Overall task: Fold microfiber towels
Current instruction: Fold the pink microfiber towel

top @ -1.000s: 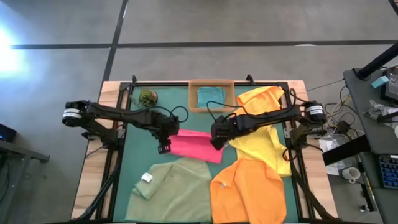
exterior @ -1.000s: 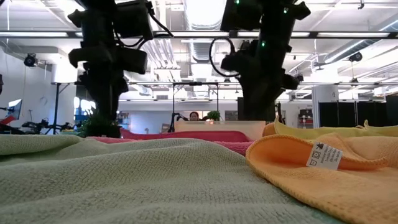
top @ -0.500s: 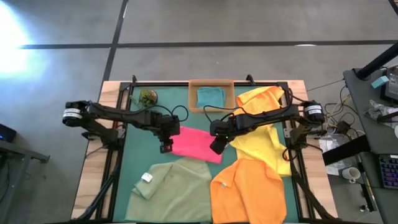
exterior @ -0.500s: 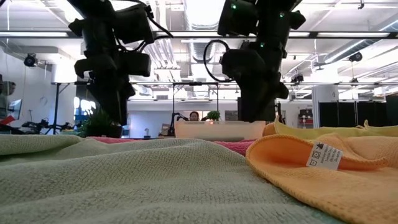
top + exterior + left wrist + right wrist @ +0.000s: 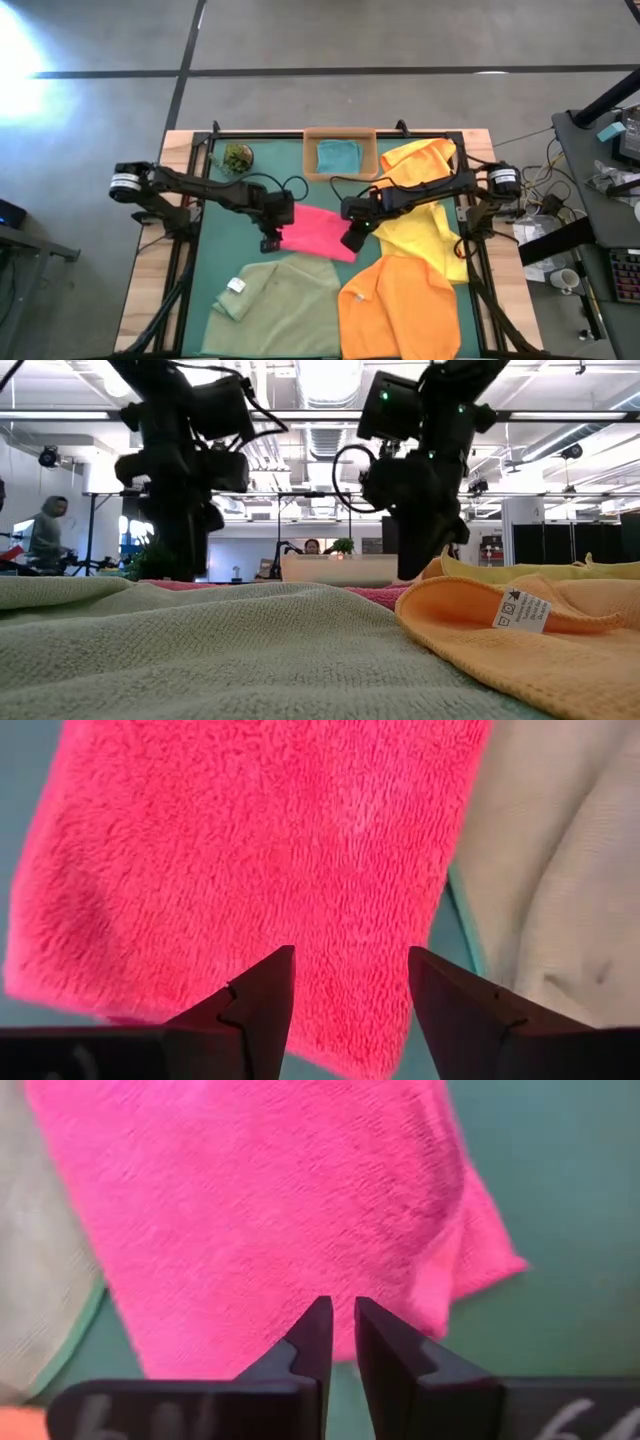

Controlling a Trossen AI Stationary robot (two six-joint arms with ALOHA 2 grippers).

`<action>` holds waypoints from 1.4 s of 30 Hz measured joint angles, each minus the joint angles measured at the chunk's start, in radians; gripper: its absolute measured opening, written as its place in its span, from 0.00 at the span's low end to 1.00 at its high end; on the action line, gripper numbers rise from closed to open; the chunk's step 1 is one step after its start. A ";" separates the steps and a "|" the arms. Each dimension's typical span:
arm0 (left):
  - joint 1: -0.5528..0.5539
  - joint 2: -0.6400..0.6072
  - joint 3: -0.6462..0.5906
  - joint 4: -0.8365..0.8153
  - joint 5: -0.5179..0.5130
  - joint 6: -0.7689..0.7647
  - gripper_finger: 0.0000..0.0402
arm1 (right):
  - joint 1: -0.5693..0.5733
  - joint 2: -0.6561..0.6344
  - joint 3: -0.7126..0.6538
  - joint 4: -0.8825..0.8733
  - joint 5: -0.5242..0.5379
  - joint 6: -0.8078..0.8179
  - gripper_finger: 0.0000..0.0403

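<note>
Showing a white care tag (image 5: 523, 610) (print unreadable), orange towel (image 5: 400, 310); left claw (image 5: 350, 995) apart, right claw (image 5: 338, 1342) nearly together.

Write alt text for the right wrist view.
The right gripper hangs close over a hot pink towel, its two dark fingers nearly together with only a thin gap between them. The towel lies on the green table mat, and a pale sage towel shows at one edge.

Grey concrete floor (image 5: 330, 40), bright ceiling lights (image 5: 325, 375)
</note>
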 joint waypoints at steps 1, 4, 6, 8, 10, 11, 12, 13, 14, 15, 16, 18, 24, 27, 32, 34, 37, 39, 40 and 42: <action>0.000 0.014 0.000 0.014 0.000 0.001 0.44 | -0.005 0.000 -0.009 0.002 0.001 -0.001 0.08; 0.000 0.060 0.000 0.013 -0.002 0.003 0.39 | -0.017 0.000 -0.034 0.020 0.008 0.002 0.06; 0.000 0.088 0.000 0.015 -0.030 0.003 0.35 | -0.025 0.001 -0.045 0.023 0.021 0.007 0.05; 0.000 0.112 0.003 0.014 -0.060 0.005 0.31 | -0.034 0.000 -0.055 0.030 0.025 0.008 0.04; 0.001 0.122 0.005 0.016 -0.095 0.006 0.26 | -0.039 0.000 -0.066 0.038 0.036 0.011 0.04; 0.000 0.128 0.005 0.019 -0.115 0.006 0.24 | -0.039 0.000 -0.067 0.042 0.057 0.019 0.04; 0.001 0.130 0.005 0.021 -0.133 0.006 0.22 | -0.038 0.000 -0.067 0.045 0.077 0.023 0.04; 0.001 0.130 0.005 0.025 -0.164 0.009 0.20 | -0.037 0.000 -0.067 0.045 0.101 0.028 0.04; 0.005 0.131 0.006 0.031 -0.199 0.021 0.18 | -0.037 0.000 -0.067 0.045 0.126 0.032 0.04; 0.008 0.131 0.006 0.031 -0.227 0.036 0.16 | -0.037 0.000 -0.067 0.045 0.145 0.039 0.04; 0.009 0.131 0.005 0.031 -0.266 0.053 0.15 | -0.037 0.000 -0.067 0.045 0.161 0.045 0.04; 0.013 0.131 0.006 0.028 -0.325 0.080 0.12 | -0.039 0.000 -0.066 0.045 0.169 0.040 0.04; 0.064 0.132 0.006 0.000 -0.416 0.222 0.07 | -0.037 -0.003 -0.032 0.032 0.165 0.021 0.04; 0.102 0.132 0.008 -0.047 -0.439 0.299 0.07 | -0.037 -0.003 -0.016 0.030 0.166 0.008 0.04; 0.172 0.132 0.014 -0.162 -0.494 0.384 0.07 | -0.037 -0.003 -0.003 0.016 0.166 0.005 0.04; 0.197 0.131 0.022 -0.200 -0.493 0.392 0.07 | -0.037 -0.004 -0.002 0.012 0.166 0.005 0.04; 0.223 0.131 0.038 -0.250 -0.493 0.419 0.09 | -0.037 -0.004 -0.003 0.009 0.166 0.006 0.04; 0.234 0.130 0.047 -0.280 -0.493 0.435 0.11 | -0.037 -0.004 -0.003 0.009 0.166 0.008 0.04; 0.237 0.130 0.052 -0.290 -0.493 0.441 0.13 | -0.037 -0.004 -0.003 0.009 0.166 0.009 0.04; 0.241 0.130 0.061 -0.308 -0.501 0.441 0.17 | -0.037 -0.004 -0.003 0.009 0.166 0.010 0.04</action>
